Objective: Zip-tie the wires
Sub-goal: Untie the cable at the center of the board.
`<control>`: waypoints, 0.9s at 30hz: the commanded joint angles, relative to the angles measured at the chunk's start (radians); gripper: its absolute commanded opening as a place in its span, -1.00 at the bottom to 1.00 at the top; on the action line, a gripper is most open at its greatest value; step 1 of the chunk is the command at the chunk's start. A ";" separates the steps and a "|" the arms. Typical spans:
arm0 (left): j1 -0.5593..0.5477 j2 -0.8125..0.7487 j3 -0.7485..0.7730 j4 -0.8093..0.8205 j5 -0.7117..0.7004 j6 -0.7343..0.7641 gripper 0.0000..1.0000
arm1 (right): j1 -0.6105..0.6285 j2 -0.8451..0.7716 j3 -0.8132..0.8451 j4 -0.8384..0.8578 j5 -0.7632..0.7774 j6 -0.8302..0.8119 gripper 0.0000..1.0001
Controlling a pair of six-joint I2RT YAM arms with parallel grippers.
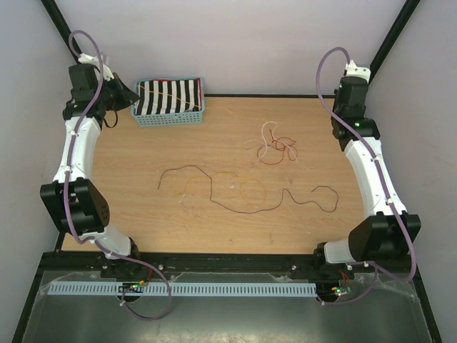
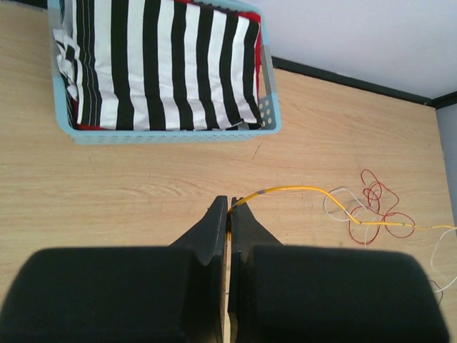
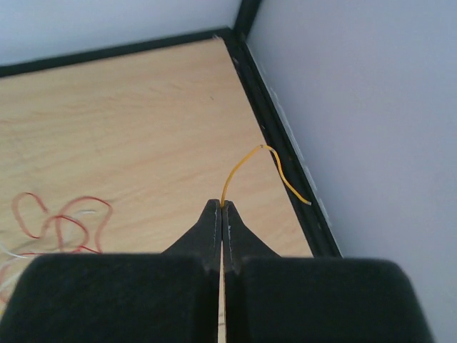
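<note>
While left gripper and right gripper each pinch a yellow strand, gathering seems underway; next: bunch it with the wires.

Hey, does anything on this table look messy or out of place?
Yes. Nothing is bundled: a black wire snakes across the middle of the table, and a red and white tangle lies farther back. The left claw is shut on an orange strand, and the right claw on another.
</note>
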 commanded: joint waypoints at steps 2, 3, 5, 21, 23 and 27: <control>0.004 0.018 0.058 -0.040 0.009 0.014 -1.00 | -0.079 -0.039 -0.072 -0.026 0.026 -0.016 -1.00; 0.004 0.023 0.060 -0.041 0.008 0.015 -1.00 | -0.093 -0.039 -0.080 -0.026 0.024 -0.016 -1.00; 0.004 0.032 0.063 -0.043 0.007 0.015 -1.00 | -0.117 -0.034 -0.089 -0.027 0.024 -0.019 -1.00; -0.123 0.063 0.131 -0.045 0.036 0.014 -1.00 | -0.163 0.100 -0.225 0.024 -0.224 0.056 -0.94; -0.149 0.069 0.148 -0.047 0.025 0.020 -1.00 | -0.163 0.117 -0.229 0.021 -0.237 0.046 -0.67; -0.204 0.081 0.189 -0.057 0.018 0.033 -1.00 | -0.163 0.081 -0.239 0.012 -0.341 0.053 0.10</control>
